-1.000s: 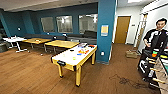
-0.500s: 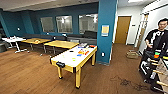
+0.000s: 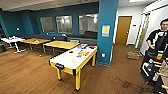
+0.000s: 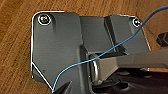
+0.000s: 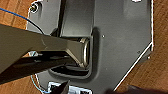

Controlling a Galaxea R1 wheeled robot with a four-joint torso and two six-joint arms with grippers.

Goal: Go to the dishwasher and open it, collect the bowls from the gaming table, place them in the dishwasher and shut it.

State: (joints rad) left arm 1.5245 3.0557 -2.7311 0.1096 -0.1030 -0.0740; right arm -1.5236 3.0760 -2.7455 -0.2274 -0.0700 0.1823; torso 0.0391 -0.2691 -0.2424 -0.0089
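Observation:
The gaming table (image 3: 65, 60) stands in the middle of the room in the head view, a few steps ahead. It has a glossy white top, a yellow frame and legs, and a black slot at its near end. Colourful graphics (image 3: 82, 53) mark its centre. A few small items (image 3: 92, 47) lie at its far end; I cannot tell whether they are bowls. The dishwasher is out of view. Both wrist views look down past the robot's dark plate onto the wooden floor.
A teal pillar (image 3: 107, 32) rises just right of the table's far end. Wooden tables (image 3: 61, 44) and a grey sofa (image 3: 82, 40) stand behind it. A person (image 3: 160, 37) with a control rig is at the right, with loose cables (image 3: 125, 83) on the floor.
The whole head view has shifted a little. The gaming table shows slightly larger now. Nothing on it has moved.

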